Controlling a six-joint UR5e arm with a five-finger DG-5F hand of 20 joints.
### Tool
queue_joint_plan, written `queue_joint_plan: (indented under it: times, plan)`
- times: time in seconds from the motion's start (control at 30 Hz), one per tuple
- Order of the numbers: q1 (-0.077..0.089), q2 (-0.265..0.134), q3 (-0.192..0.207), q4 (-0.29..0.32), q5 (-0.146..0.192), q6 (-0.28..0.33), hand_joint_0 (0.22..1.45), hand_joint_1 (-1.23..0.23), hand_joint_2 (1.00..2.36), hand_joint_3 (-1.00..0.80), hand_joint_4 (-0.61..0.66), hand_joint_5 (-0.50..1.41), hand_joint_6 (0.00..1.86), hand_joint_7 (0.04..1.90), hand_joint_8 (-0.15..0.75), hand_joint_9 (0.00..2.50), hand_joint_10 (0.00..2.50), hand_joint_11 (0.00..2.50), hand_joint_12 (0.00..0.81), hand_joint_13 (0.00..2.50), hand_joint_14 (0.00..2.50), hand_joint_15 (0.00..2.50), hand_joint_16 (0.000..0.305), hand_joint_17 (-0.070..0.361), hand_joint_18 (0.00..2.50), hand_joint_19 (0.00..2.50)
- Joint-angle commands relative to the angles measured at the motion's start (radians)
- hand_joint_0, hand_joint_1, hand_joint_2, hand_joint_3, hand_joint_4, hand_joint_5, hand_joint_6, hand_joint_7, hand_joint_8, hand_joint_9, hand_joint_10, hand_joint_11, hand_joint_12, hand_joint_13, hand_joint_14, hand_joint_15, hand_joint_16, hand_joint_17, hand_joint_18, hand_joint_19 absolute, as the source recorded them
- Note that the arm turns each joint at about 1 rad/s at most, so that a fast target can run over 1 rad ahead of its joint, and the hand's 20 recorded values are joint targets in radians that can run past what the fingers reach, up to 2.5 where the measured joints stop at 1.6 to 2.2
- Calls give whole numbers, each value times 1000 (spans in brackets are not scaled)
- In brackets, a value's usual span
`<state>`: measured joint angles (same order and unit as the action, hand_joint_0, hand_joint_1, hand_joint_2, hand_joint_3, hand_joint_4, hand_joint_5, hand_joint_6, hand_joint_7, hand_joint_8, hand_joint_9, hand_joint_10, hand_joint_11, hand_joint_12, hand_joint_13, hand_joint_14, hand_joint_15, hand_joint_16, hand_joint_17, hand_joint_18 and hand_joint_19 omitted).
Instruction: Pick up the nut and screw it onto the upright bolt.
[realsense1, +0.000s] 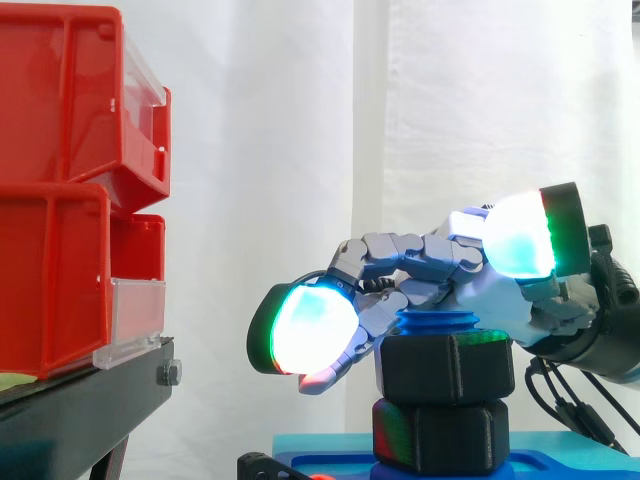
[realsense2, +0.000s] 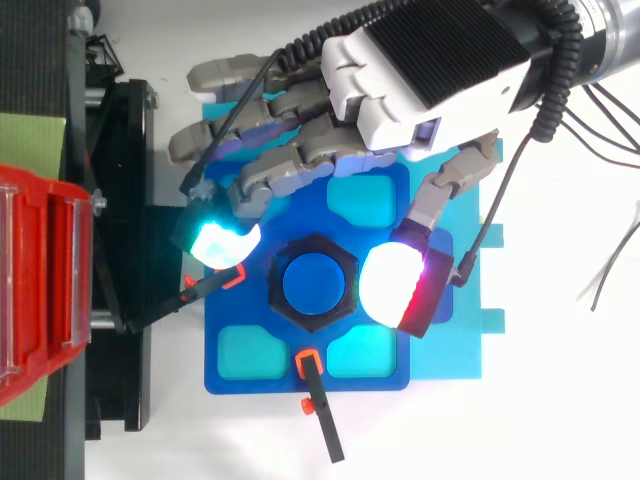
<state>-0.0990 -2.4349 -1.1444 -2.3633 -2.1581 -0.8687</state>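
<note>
Side view: red bins (realsense1: 60, 200) stacked on a black stand (realsense1: 80, 410) at the left, well apart from the work. Blue bolt (realsense1: 437, 322) upright on a blue plate (realsense1: 570, 462); black nut (realsense1: 445, 367) already round the bolt near its top, level as far as can be judged, directly above a lower black hex block (realsense1: 440, 437). Hand (realsense1: 490, 300) arched over the bolt top, fingers loosely spread; one glowing fingertip (realsense1: 305, 330) hangs just beside the nut on the bin side, apart from it, while the thumb pad (realsense1: 520, 235) looks to sit higher than the nut. Nothing pinched. Top view: nut (realsense2: 313, 247) a hexagon ringing the bolt (realsense2: 314, 283) at the middle of the plate (realsense2: 265, 375); hand (realsense2: 430, 60) entering from the upper right, fingertip (realsense2: 222, 243) to the nut's upper left, thumb pad (realsense2: 395, 285) just beside its right flat, contact not confirmable. Two black clamps (realsense2: 215, 285) (realsense2: 318, 400) with orange tips hold the plate's edges; bins (realsense2: 40, 280) at the left. Hazards, as judgement: the pads stand unevenly about the nut, so closing could catch a corner rather than opposite flats and slip; uneven side pressure could cock the nut and bind the thread; the lower fingertip, near the left clamp, could foul it during a turn.
</note>
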Motion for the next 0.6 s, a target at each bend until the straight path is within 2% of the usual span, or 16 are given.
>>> queue_joint_plan:
  times: [0.0,0.2,0.57]
  plan:
    - [1,0,-3,-5,1,-4,416,-84,1000,-500,216,-90,503,1197,259,331,0,0,353,40,0,0,45,102,0,0]
    - [4,0,-23,1,0,-7,415,-105,1000,-500,225,-88,503,1187,266,363,0,0,355,76,0,0,45,102,0,0]
    - [10,0,-23,-2,-3,-6,423,-114,1000,-500,211,-54,502,1294,274,476,0,0,348,159,0,0,44,98,0,0]
